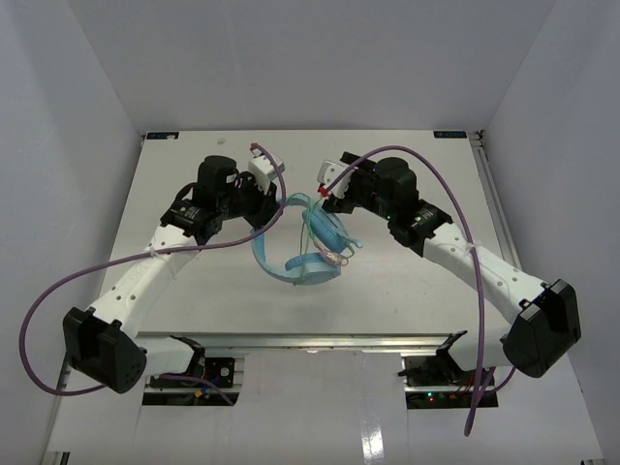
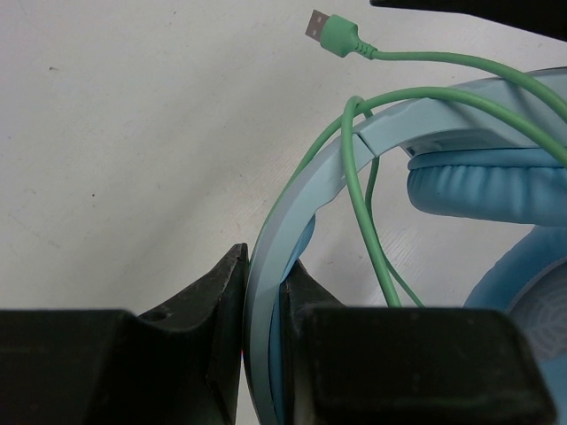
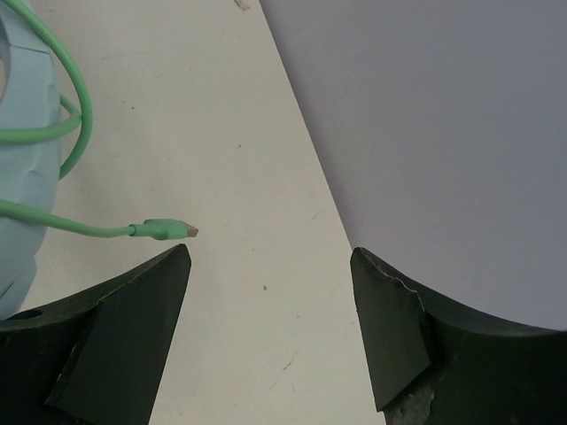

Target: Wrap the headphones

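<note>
The light blue headphones (image 1: pixel 302 254) are held tilted at the table's middle. The pale green cable (image 2: pixel 359 190) is looped over the headband (image 2: pixel 306 190). My left gripper (image 1: pixel 269 207) is shut on the headband; in the left wrist view both jaws (image 2: pixel 266 270) press against it. A padded ear cup (image 2: pixel 483 188) shows to the right. The cable's USB plug (image 2: pixel 331 34) hangs free. My right gripper (image 1: pixel 329 197) is open and empty just right of the headphones. In the right wrist view (image 3: pixel 270 266) the plug (image 3: pixel 165 230) lies just above its left finger, not between the jaws.
The white table (image 1: pixel 194 291) is walled by grey panels on the left, back and right; one wall (image 3: pixel 443 115) is close in front of the right gripper. Thick purple robot cables (image 1: pixel 58 291) loop off both arms.
</note>
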Robot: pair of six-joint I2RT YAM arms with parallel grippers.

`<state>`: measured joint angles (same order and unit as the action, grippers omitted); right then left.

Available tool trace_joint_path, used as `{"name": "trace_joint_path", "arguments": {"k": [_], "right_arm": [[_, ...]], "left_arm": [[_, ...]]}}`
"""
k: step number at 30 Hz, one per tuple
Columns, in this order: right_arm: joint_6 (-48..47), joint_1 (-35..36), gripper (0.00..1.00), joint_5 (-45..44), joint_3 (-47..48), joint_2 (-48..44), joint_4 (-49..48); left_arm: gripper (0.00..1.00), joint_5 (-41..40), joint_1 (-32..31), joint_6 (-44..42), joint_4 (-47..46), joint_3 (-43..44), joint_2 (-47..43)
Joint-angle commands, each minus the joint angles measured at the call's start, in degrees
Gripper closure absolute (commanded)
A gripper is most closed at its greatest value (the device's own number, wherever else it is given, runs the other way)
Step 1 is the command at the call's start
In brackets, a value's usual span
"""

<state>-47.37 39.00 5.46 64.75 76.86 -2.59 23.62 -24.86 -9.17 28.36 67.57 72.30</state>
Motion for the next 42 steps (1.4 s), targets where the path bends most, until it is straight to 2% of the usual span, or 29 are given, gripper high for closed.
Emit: {"name": "trace_joint_path", "arguments": {"k": [1,14,23,32,42], "right_arm": [[2.54,-1.49,0.2,2.63,0.9,-1.42,1.65],[3.89,-8.23,0.18,6.18,0.01,-3.42,2.15],[7.22,-13.56,0.17,7.51,-0.52,-5.87,2.23],[12.97,-15.7,0.17,7.79,-8.71,-15.96,2.49],[18.08,-15.64,0.17,11.31,-15.38,-26.27,10.95]], "left_arm": [[1.0,3.34,0.22,3.28,-2.32,3.36,0.35],[1.0,4.57,1.52,3.28,-1.99,3.79,2.5],[1.0,1.55,4.48,3.19,-3.54,4.02,5.5],[1.0,-1.57,7.26,6.02,-13.11,3.01,14.13],[1.0,-6.95,7.85,8.55,-22.92,5.44,27.21]]}}
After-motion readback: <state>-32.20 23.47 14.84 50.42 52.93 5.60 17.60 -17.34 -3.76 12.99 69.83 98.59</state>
